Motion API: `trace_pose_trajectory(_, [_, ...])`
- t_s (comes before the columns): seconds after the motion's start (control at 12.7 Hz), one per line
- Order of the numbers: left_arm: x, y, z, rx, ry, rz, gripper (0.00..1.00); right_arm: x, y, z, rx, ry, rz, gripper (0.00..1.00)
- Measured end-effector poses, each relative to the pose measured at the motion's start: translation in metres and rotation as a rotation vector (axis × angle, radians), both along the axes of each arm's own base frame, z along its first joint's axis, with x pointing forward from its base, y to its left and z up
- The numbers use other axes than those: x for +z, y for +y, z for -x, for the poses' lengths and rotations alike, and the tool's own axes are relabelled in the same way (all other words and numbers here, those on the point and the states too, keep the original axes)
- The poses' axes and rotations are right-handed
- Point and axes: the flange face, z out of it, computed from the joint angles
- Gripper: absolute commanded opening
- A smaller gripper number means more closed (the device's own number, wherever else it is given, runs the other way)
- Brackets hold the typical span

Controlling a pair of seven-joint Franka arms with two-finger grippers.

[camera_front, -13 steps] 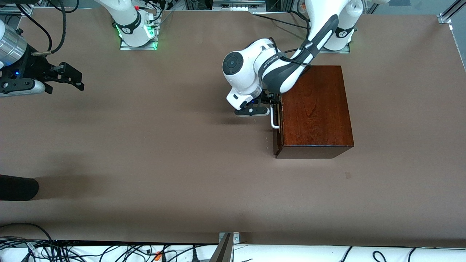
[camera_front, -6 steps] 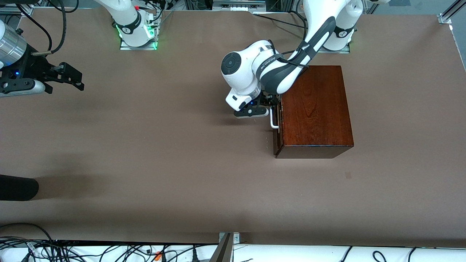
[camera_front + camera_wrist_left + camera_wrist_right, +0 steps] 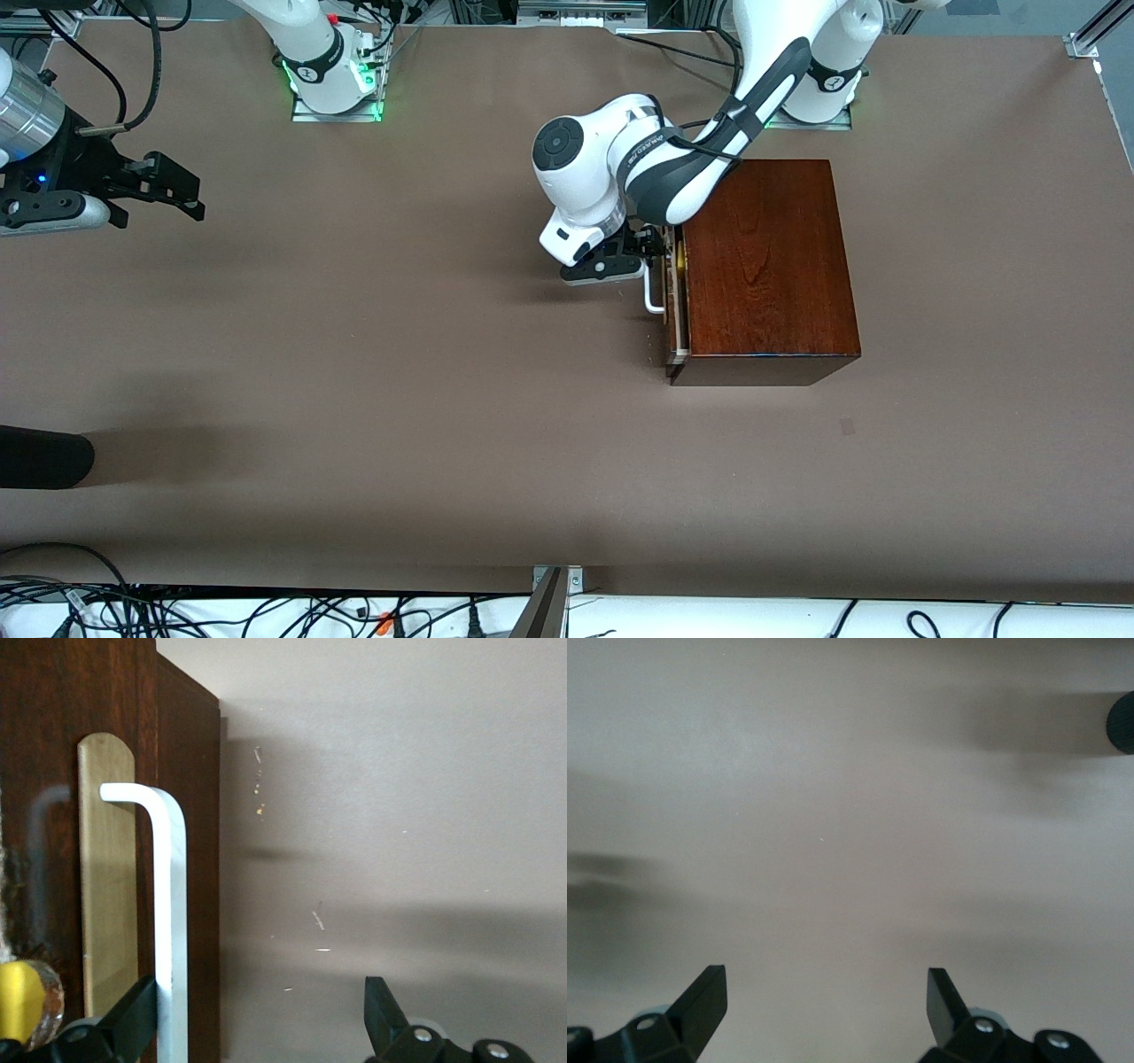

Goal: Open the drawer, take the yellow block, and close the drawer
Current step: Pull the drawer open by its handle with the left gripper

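The dark reddish-brown wooden box (image 3: 766,266) stands on the table near the left arm's base. Its drawer (image 3: 671,310) is pulled out a little, and a thin strip of pale interior shows. The white handle (image 3: 654,299) also shows in the left wrist view (image 3: 170,904). My left gripper (image 3: 649,251) is open in front of the drawer, with one finger (image 3: 133,1019) hooked between the handle and the drawer front. A sliver of the yellow block (image 3: 680,257) shows in the gap, and in the left wrist view (image 3: 18,1001). My right gripper (image 3: 182,188) is open and empty and waits above the table at the right arm's end.
A black rounded object (image 3: 44,456) lies on the table at the right arm's end, nearer to the front camera; it also shows in the right wrist view (image 3: 1123,722). Cables (image 3: 266,611) run along the table's near edge.
My left gripper has moved toward the right arm's end with the handle, sliding the drawer out a little. The pale interior and the yellow block have come into view. The right arm has not moved.
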Motion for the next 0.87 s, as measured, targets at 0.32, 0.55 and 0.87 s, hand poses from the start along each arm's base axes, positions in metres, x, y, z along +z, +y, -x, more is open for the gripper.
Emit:
trace_pose_trajectory(0.32, [0.0026,-0.0047,-0.0022,0.038,-0.007,0.055,1.0,0.0,0.0,0.0,0.0,0.0,0.0,1.0])
trace_pose_trajectory(0.55, [0.0043,-0.0047,-0.0053,0.062,0.001,0.088,1.0,0.0,0.0,0.0,0.0,0.0,0.0,1.0])
trace_pose_trajectory(0.87, [0.0069,-0.0118,-0.0051,0.074,0.001,0.135,1.0,-0.0001,0.0,0.0001,0.0,0.001,0.0,1.0])
